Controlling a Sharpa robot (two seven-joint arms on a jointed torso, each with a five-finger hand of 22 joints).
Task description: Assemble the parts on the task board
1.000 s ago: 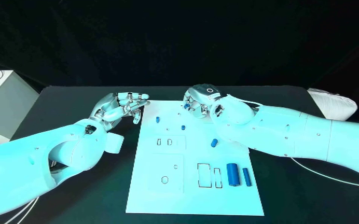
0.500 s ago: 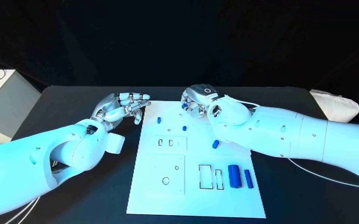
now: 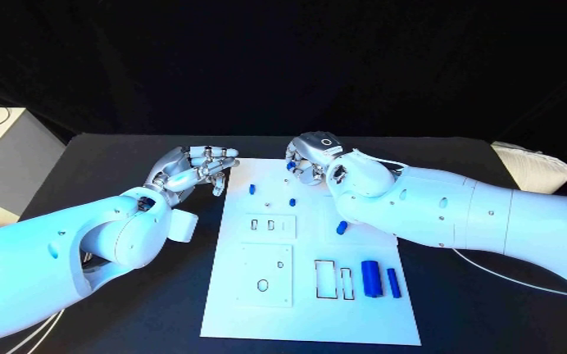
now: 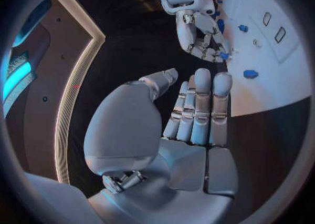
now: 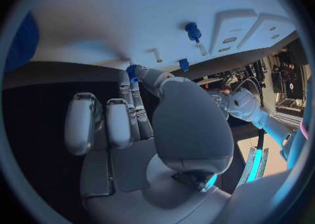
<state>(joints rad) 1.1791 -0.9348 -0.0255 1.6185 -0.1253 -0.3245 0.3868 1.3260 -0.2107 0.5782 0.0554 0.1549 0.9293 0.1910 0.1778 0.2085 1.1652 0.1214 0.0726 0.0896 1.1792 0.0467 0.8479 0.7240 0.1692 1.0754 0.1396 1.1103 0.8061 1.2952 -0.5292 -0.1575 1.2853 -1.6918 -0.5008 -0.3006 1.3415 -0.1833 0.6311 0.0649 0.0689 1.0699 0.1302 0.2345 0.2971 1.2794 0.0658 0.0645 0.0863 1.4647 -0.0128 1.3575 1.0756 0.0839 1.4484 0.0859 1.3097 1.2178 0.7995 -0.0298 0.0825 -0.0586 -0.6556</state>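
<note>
The white task board (image 3: 310, 313) lies in the middle of the black table. My right hand (image 3: 315, 160) hovers over the board's far edge and pinches a small blue part (image 5: 133, 71) between thumb and fingertip. That hand (image 4: 199, 28) and its blue part (image 4: 223, 56) also appear in the left wrist view. My left hand (image 3: 192, 169) hangs just off the board's far left corner, fingers side by side, holding nothing. On the board lie a small blue part (image 3: 251, 188), a blue peg (image 3: 291, 202), another blue piece (image 3: 340, 227) and two long blue bars (image 3: 371, 279).
Outlined slots and holes mark the board's near half (image 3: 262, 265). A white box (image 3: 16, 157) stands at the table's left edge. A white object (image 3: 526, 163) lies at the far right. Bare black table surrounds the board.
The camera has shifted a little. Both hands stay about where they were, the right still pinching the blue part.
</note>
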